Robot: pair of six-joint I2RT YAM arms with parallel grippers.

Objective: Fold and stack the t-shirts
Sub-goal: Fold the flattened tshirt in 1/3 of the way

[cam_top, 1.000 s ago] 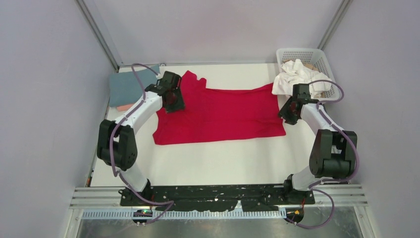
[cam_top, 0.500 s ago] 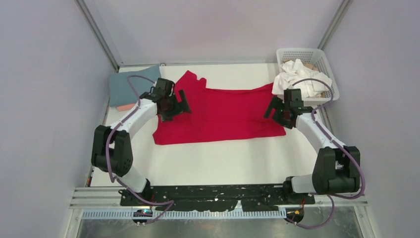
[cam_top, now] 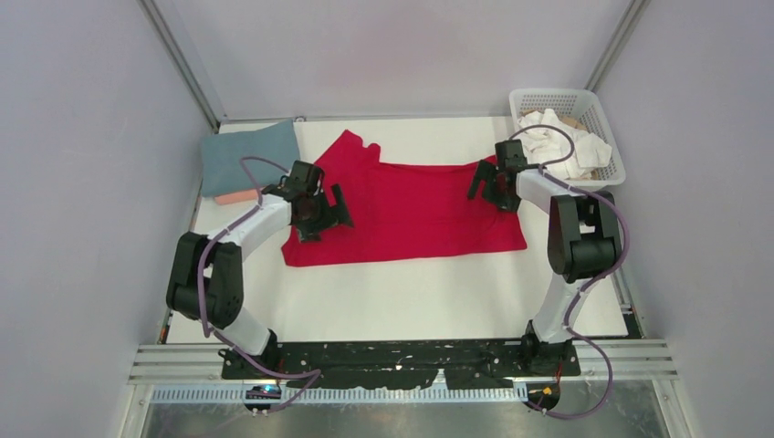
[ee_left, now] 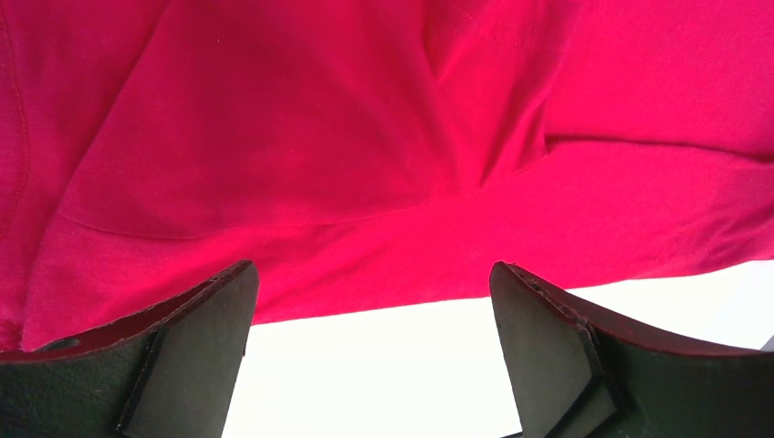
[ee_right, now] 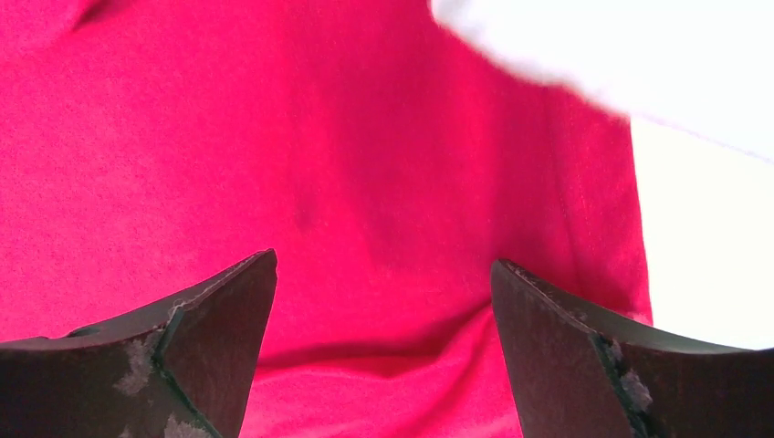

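Red t-shirt (cam_top: 411, 205) is laid out flat across the far half of the white table (cam_top: 411, 301). Same spot as half a second ago, it hasn't budged. White lattice basket (cam_top: 559, 94) sits at the far right corner with white shirts (cam_top: 557, 132) bunched in it. Blue-grey shirt (cam_top: 246, 153) is folded at the far left, with a bit of salmon pink shirt (cam_top: 239, 196) peeking out at its near edge. Right gripper (cam_top: 490, 193) has swung from the shirt's right edge up to its far right corner, just beside the basket. Its fingers (ee_right: 566, 356) are wide apart over red fabric, holding nothing. Left gripper (cam_top: 327, 219) has slid a little nearer along the shirt's left side, fingers (ee_left: 192, 356) also spread, above the edge where red meets table.
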